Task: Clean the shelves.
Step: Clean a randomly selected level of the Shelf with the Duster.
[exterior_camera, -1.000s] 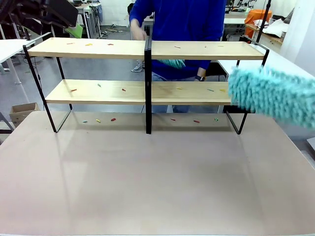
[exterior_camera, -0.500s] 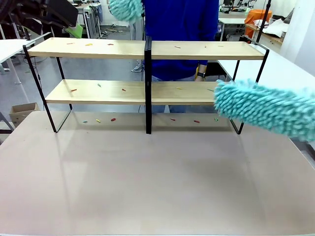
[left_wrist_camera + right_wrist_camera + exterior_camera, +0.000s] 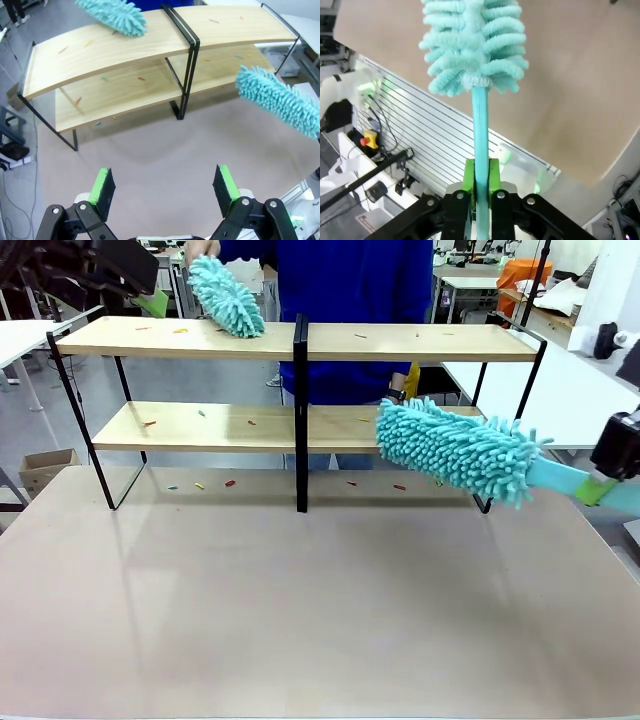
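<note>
Two arms compared: right gripper (image 3: 481, 174), clamped on duster (image 3: 455, 450) handle, is nearer, head pointing left along lower right board of shelves (image 3: 200, 338), just beside it; left gripper (image 3: 164, 186) gapes empty, well apart.

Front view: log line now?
right gripper shut on teal fluffy duster near lower wooden shelf | left gripper open | person's duster on top shelf

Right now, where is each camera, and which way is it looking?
Front: between the arms, looking across the table at the shelves and the person; the right gripper shows at the edge.
Left wrist: up high, looking down past the open left gripper at the shelves.
Right wrist: looking along the shut right gripper at its duster.
Shared: front and left wrist both show the shelves and that duster.
</note>
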Motion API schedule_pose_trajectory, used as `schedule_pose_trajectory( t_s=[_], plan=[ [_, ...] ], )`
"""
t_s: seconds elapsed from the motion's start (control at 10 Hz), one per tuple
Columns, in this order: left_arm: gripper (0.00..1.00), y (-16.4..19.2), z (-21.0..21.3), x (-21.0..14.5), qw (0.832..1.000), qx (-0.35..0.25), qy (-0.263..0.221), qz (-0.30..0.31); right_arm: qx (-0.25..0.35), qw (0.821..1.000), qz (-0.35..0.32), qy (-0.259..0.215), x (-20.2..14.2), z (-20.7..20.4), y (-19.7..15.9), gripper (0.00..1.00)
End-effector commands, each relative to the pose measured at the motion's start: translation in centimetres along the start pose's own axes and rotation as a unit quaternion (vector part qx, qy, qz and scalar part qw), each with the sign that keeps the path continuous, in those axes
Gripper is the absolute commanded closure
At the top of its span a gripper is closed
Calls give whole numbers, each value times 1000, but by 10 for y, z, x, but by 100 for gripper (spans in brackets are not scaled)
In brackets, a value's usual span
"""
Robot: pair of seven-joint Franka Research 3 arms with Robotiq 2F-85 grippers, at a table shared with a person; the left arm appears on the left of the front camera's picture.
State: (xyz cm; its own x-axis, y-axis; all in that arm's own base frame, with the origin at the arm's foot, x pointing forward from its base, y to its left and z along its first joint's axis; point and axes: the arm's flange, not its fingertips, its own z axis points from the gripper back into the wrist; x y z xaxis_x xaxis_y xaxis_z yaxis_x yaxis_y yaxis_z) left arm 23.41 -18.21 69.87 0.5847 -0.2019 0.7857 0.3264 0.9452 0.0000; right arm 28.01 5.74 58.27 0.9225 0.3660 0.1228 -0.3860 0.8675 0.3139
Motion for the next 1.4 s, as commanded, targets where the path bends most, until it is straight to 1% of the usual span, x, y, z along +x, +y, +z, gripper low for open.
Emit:
schedule_pose_trajectory(
  t_s=[0.0, 0.1, 0.2, 0.3, 0.4, 0.5, 0.7, 0.8, 0.9, 1.1, 1.2, 1.3],
  plan=[
    [0, 1, 1, -1, 1000, 0, 0, 1, 24, 999, -27, 7, 5, -13, 2, 87],
    [0, 1, 1, -1, 1000, 0, 0, 1, 0, 1000, 0, 0, 0, 0, 0, 87],
    [0, 1, 1, -1, 1000, 0, 0, 1, 8, 1000, -8, 3, 2, -4, -1, 87],
    [0, 1, 1, -1, 1000, 0, 0, 1, 21, 1000, -14, -16, 10, -5, 4, 87],
    [0, 1, 1, -1, 1000, 0, 0, 1, 39, 999, -20, -23, 37, -19, 13, 87],
    [0, 1, 1, -1, 1000, 0, 0, 1, 56, 998, -35, -19, 62, -31, 21, 87],
    [0, 1, 1, -1, 1000, 0, 0, 1, 61, 994, -64, -63, 98, -42, 38, 87],
    [0, 1, 1, -1, 1000, 0, 0, 1, 58, 991, -88, -83, 114, -51, 47, 87],
    [0, 1, 1, -1, 1000, 0, 0, 1, 77, 989, -94, -79, 127, -60, 51, 87],
    [0, 1, 1, -1, 1000, 0, 0, 1, 66, 991, -103, -50, 146, -81, 52, 87],
    [0, 1, 1, -1, 1000, 0, 0, 1, 69, 991, -107, -37, 152, -88, 49, 87],
    [0, 1, 1, -1, 1000, 0, 0, 1, 62, 991, -113, -41, 154, -91, 46, 87]
  ],
)
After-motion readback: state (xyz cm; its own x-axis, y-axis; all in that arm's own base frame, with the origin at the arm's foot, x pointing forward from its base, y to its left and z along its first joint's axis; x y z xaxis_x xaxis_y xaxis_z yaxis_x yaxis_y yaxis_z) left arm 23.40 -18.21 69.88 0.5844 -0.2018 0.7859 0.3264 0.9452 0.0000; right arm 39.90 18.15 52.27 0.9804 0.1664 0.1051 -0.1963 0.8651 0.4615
